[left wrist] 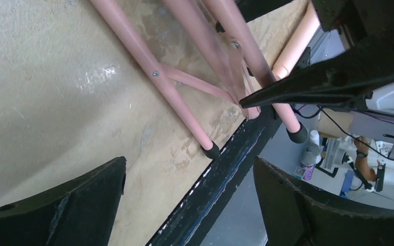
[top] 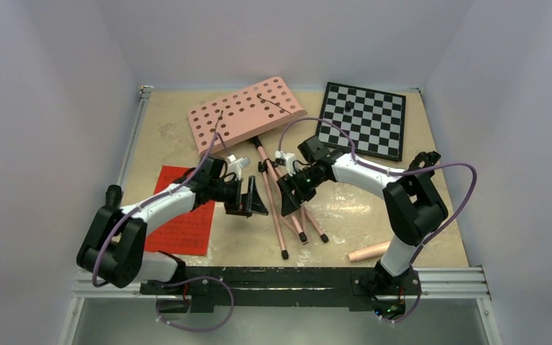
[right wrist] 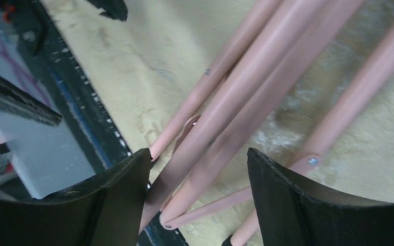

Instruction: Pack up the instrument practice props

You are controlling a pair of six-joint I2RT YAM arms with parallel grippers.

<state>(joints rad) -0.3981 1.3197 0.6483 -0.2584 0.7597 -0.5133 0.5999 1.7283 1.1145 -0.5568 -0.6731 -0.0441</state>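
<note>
The pink music stand lies flat on the table, its hole-perforated tray (top: 248,111) at the back and its tripod legs (top: 287,215) pointing toward the front edge. My right gripper (top: 287,194) is open, with its jaws on either side of the stand's pink pole (right wrist: 246,102) and not closed on it. My left gripper (top: 251,198) is open and empty just left of the legs (left wrist: 154,72), over bare table. The red sheet-music pages (top: 187,215) lie flat at the front left under my left arm. The microphone and the mic stand are not in view.
A black-and-white chessboard (top: 363,118) lies at the back right with a small dark object (top: 347,103) on it. A loose pink tube (top: 370,251) lies near the front right. The black front rail (left wrist: 225,169) runs just past the leg tips.
</note>
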